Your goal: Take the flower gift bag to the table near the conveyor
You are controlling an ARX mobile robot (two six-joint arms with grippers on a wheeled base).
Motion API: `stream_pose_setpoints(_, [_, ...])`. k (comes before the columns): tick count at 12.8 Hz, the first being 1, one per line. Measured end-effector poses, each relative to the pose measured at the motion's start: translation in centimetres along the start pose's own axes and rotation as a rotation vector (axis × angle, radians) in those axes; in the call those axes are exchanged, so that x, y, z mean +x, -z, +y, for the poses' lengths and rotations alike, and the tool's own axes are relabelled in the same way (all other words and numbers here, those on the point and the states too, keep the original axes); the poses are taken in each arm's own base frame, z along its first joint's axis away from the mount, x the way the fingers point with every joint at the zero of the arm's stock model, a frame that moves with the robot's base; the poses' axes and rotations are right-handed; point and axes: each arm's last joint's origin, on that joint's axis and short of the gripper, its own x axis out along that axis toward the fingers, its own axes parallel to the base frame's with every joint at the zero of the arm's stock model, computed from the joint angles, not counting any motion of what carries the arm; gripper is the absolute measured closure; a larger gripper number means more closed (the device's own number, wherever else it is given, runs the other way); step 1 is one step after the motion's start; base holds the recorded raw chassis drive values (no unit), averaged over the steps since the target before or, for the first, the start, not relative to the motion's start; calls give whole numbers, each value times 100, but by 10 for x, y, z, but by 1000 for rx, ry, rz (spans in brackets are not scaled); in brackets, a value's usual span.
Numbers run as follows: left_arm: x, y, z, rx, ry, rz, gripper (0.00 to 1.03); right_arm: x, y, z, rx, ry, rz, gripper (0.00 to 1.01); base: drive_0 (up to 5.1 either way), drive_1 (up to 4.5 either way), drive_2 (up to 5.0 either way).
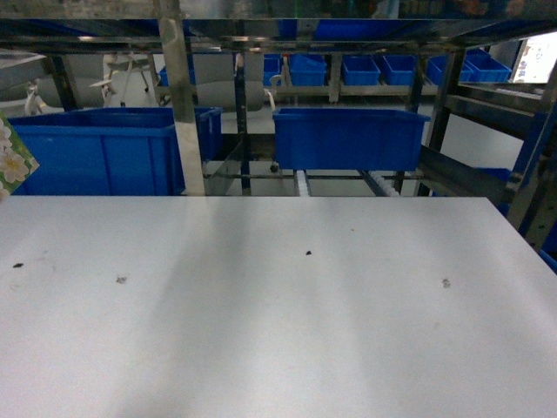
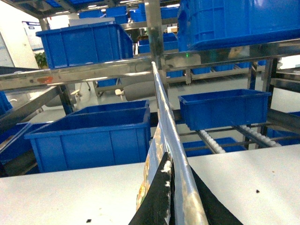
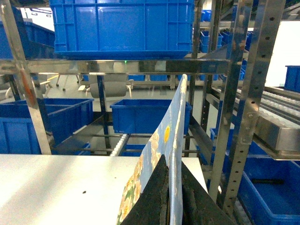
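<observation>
- the left claw [image 2: 171, 206] is clamped on a thin floral gift bag edge [image 2: 161, 122]; the right claw [image 3: 172, 201] grips a floral bag panel [image 3: 161, 140].
- in the head view only a flowered corner [image 1: 12, 161] shows, at the left edge.
- the matte white tabletop [image 1: 278, 331] lies wide and bare but for dark specks [image 1: 308, 253].
- blue plastic bins [image 1: 348, 138], the roller conveyor [image 1: 302, 183] and steel rack posts [image 1: 183, 104] line its far edge.
</observation>
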Motion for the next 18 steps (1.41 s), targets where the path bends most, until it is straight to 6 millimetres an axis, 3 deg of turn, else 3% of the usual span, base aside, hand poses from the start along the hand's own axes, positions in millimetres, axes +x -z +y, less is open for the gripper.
stream_pose_setpoints(5, [0,0,0,0,0,1,101,0,0,0,0,0,1,98,-421,441,32])
stream_pose_setpoints(9, [0,0,0,-1,0,-2,101,0,1,0,1,1,5,98,-430,211,264])
stream_pose_setpoints(13, [0,0,1,1,-7,3,101,0,0,0,1,-3,1,98,0,0,0])
stream_pose_setpoints(16, [0,0,0,0,2,-1,101,0,0,0,0,-3,-3,98,-195,469,-254])
stream_pose_setpoints(18, [1,2,1,4,-8,14,101,1,1,0,1,-5,12,98,0,0,0])
